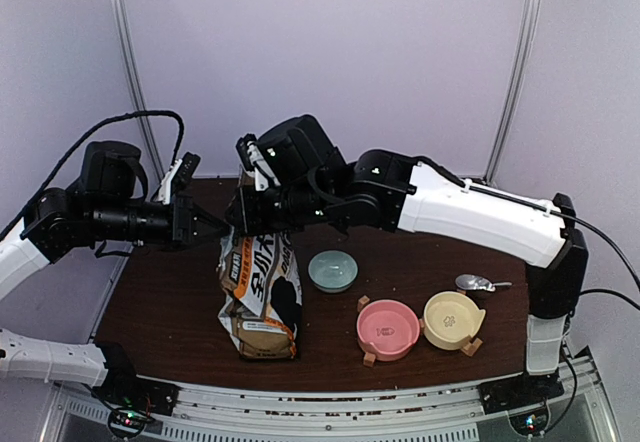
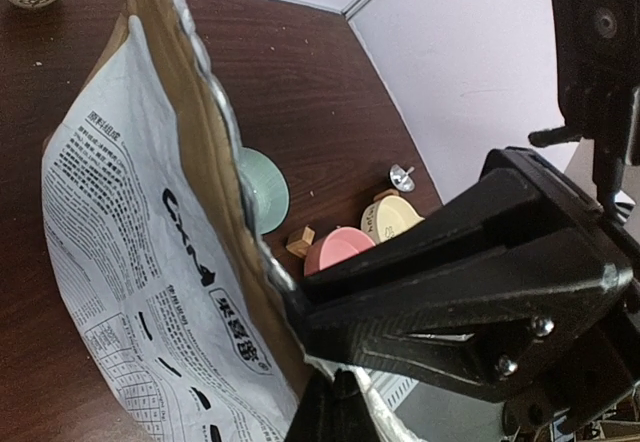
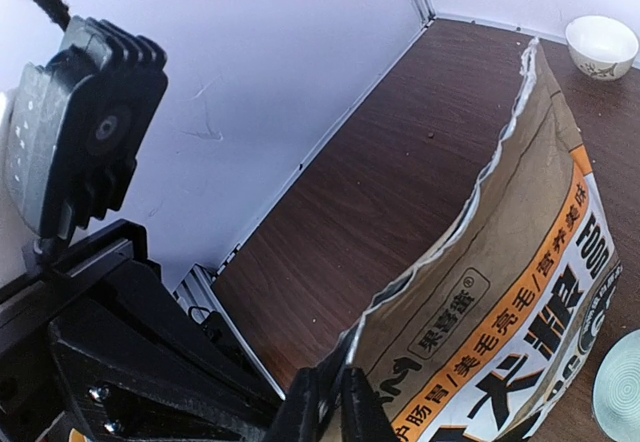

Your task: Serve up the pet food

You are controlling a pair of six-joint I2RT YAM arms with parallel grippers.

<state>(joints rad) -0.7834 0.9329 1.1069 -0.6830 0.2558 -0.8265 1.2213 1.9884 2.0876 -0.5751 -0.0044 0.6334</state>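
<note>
The brown-and-white printed paper bag (image 1: 260, 297) stands upright at the table's left centre, its torn top edge held up. My left gripper (image 1: 220, 225) is shut on that top edge from the left. My right gripper (image 1: 242, 214) is shut on it from the right, close to the left one. In the left wrist view my fingertips (image 2: 335, 414) pinch the bag's (image 2: 130, 262) foil-lined rim. In the right wrist view my gripper (image 3: 330, 407) pinches the bag's (image 3: 500, 302) rim at its near corner. The pet food is hidden; no kibble shows.
A pale green bowl (image 1: 332, 270) sits right of the bag. A pink bowl (image 1: 388, 328) and a yellow bowl (image 1: 452, 319) stand near the front right on wooden blocks. The silver scoop (image 1: 478, 283) lies behind the yellow bowl. A white bowl (image 3: 602, 45) sits near the middle of the far table edge.
</note>
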